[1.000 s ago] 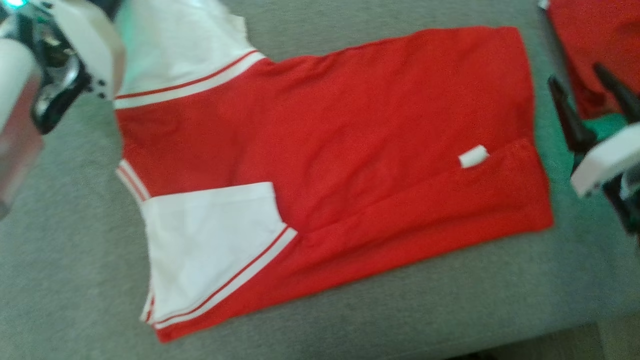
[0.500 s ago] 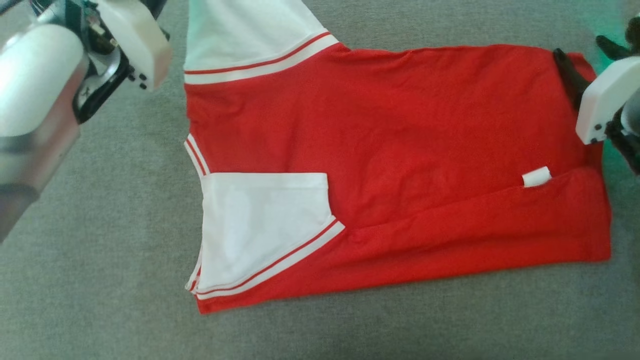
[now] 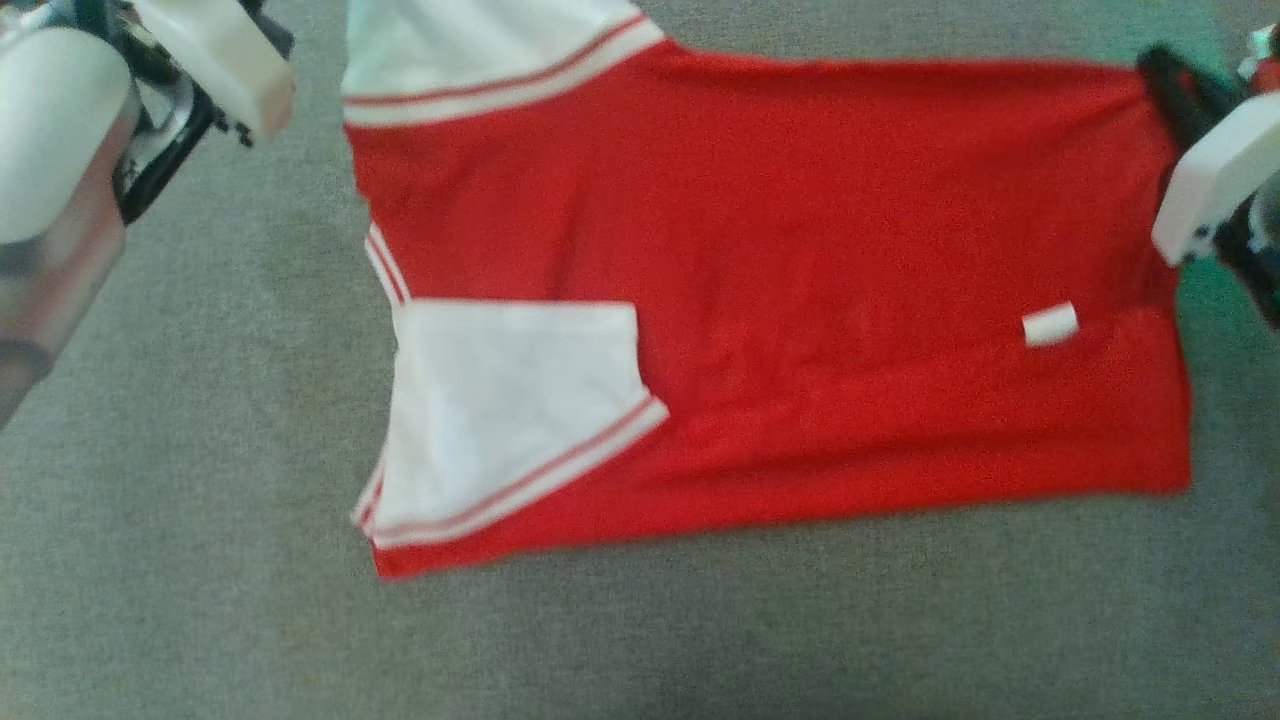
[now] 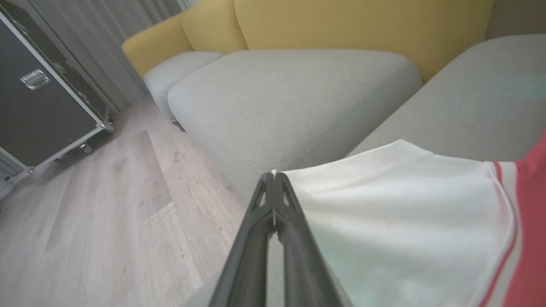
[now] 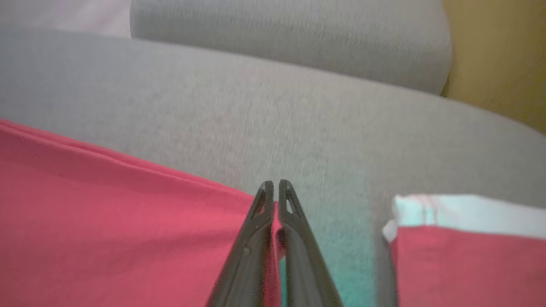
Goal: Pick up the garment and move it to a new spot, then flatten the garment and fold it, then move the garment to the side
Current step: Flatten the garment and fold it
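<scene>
Shirt: red with white sleeves point(image 3: 800, 250), spread flat on the grey sofa point(image 3: 200, 550). The hem lies toward the robot's right and the sleeves toward its left.
Fold: the near long edge is turned over onto the body, and the near sleeve point(image 3: 510, 400) lies on top of the red cloth.
Far sleeve: white with a red stripe at the seam point(image 3: 480, 40), reaching to the top edge of the head view.
Tag: small and white point(image 3: 1050, 325), on the red cloth near the hem at the edge of the fold. Any print is too blurred to read.
Left pincer: fingers together point(image 4: 273, 175), clamped on the corner of the far sleeve's cuff.
Right pincer: fingers together point(image 5: 275, 183), clamped on the far hem corner, with red cloth showing between them.
Second garment: red and white point(image 5: 465, 256), on the sofa near the right pincer, apart from the shirt.
Surroundings: yellow sofa back point(image 4: 362, 25), and a black case with metal edges point(image 4: 42, 94) on a wood floor point(image 4: 106, 213).
</scene>
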